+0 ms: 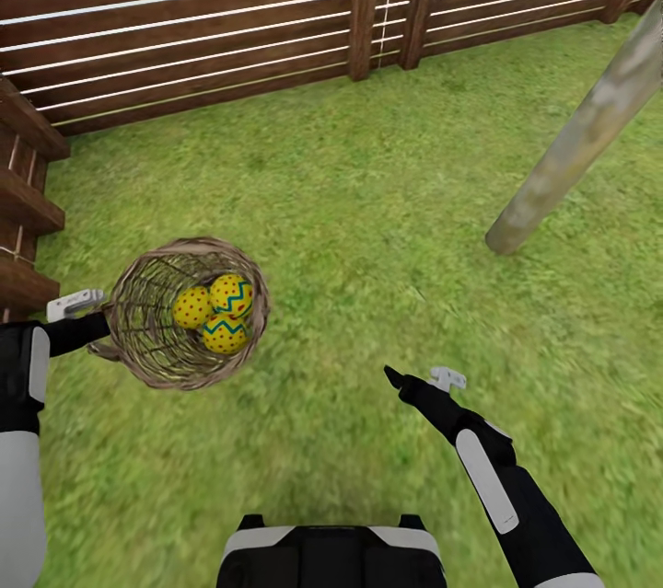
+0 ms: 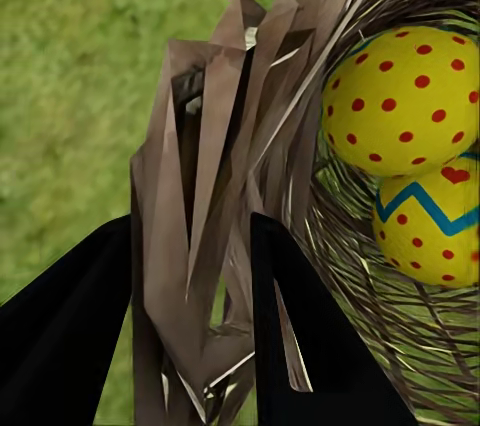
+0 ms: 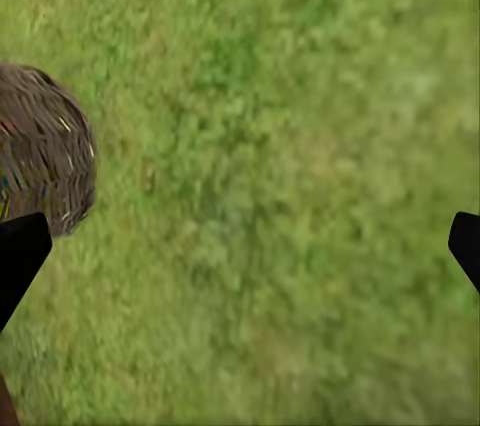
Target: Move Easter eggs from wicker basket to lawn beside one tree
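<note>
From the head view, the left gripper (image 1: pixel 99 330) is clamping the rim of the wicker basket (image 1: pixel 147 358), which is holding all three Easter eggs (image 1: pixel 214 312) over the lawn (image 1: pixel 368 201); the tree (image 1: pixel 580 137) is standing well apart toward the right. Keeping the basket level while carrying it toward that trunk looks the safest course. In the left wrist view, the fingers (image 2: pixel 300 336) are pinching the braided rim (image 2: pixel 210 196), with the eggs (image 2: pixel 410 106) just beside them inside the weave. In the right wrist view, the right gripper (image 3: pixel 240 246) is hanging wide open over grass, empty, the basket (image 3: pixel 40 161) beside one fingertip
</note>
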Tool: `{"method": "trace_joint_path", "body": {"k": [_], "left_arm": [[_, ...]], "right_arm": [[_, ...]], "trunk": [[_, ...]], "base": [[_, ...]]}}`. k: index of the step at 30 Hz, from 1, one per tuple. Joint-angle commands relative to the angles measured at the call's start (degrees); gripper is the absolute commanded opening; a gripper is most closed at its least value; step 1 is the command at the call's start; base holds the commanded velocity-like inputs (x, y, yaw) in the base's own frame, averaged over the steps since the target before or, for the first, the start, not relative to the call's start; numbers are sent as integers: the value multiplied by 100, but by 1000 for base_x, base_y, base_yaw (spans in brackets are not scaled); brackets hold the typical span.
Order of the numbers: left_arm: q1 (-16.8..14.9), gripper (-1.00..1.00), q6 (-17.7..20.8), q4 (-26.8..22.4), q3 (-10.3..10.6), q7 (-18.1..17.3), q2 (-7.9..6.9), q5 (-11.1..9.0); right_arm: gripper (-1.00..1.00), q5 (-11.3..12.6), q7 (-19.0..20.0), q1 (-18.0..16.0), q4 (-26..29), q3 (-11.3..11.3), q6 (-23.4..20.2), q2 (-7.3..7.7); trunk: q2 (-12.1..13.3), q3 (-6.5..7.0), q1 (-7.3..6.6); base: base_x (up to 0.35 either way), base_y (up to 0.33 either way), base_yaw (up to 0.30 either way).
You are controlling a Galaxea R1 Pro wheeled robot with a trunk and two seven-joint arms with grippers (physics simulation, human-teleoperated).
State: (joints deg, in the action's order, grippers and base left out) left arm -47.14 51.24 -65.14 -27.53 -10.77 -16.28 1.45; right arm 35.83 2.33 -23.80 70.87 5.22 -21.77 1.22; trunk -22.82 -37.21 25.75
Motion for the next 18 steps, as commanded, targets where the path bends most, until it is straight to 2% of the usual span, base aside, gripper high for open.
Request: {"method": "trace_joint_path", "body": {"k": [1, 9, 12, 18], "left_arm": [[-7, -100, 27, 64, -7, -33, 2, -114], [-14, -100, 6, 224, -7, -28, 2, -101], [-14, -100, -3, 294, -7, -22, 2, -101], [-14, -100, -8, 317, -7, 8, 2, -101]], "right_arm": [[100, 21, 0, -2, 5, 3, -24, 2], [100, 21, -4, -2, -3, 5, -21, 1], [100, 13, -10, -2, -5, 175, -21, 1], [100, 12, -13, -2, -12, 224, 156, 1]], "trunk": [[-9, 3, 3], [-9, 80, 3], [-9, 108, 3], [-9, 165, 3]], "base": [[0, 0, 0], [0, 0, 0], [0, 0, 0], [0, 0, 0]]}}
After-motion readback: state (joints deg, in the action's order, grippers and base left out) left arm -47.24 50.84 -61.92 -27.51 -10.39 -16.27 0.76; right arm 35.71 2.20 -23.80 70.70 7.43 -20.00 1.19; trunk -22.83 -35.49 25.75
